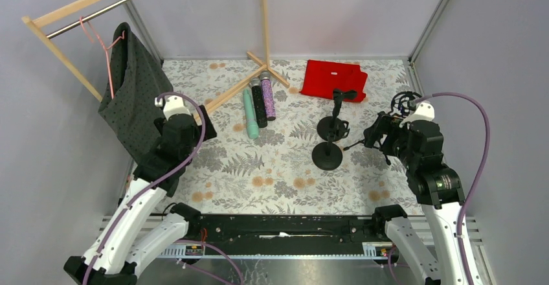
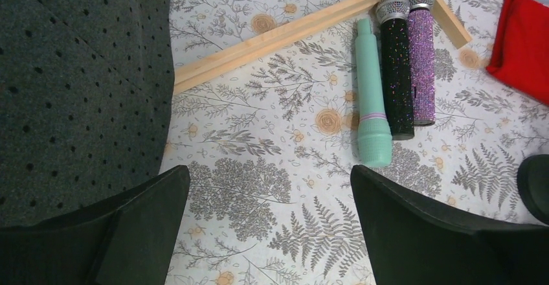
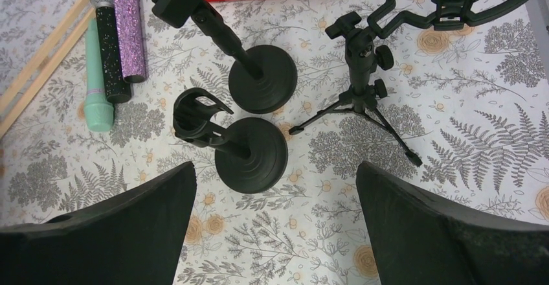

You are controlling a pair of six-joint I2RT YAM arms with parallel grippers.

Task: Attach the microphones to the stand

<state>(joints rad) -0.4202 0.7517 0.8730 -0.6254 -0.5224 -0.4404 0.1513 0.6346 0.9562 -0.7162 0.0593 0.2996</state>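
While both arms hover over the floral tabletop (image 1: 272, 175), neither grips anything. Left tool (image 2: 268, 175): fingers spread wide, only printed cloth between them. Right tool (image 3: 275, 168): likewise spread wide, empty.

Outward from the left tool, ahead and to its right, three microphones lie flat on the tabletop, side by side and parallel. The mint-green microphone (image 2: 373, 103) is leftmost, its wider end toward the arms. The black microphone (image 2: 396, 71) is in the middle, touching or nearly touching its neighbours. The purple microphone (image 2: 422, 65) is rightmost, glittery. Both mesh heads point away from the arms and end just beside a wooden bar (image 2: 285, 35) that runs diagonally across the tabletop. A dark dotted garment (image 1: 133, 97) hangs on a pink hanger (image 1: 97, 35) at the left tool's left.

Outward from the right tool, the near stand (image 3: 251, 155) sits just ahead on a round base, its clip tilted left. The far stand (image 3: 262, 78), also round-based, sits right behind it. The tripod stand (image 3: 362, 84) is to their right and carries a ring mount. All three stands are apart from the microphones. A red cloth (image 1: 333, 79) lies beyond them at the far edge.
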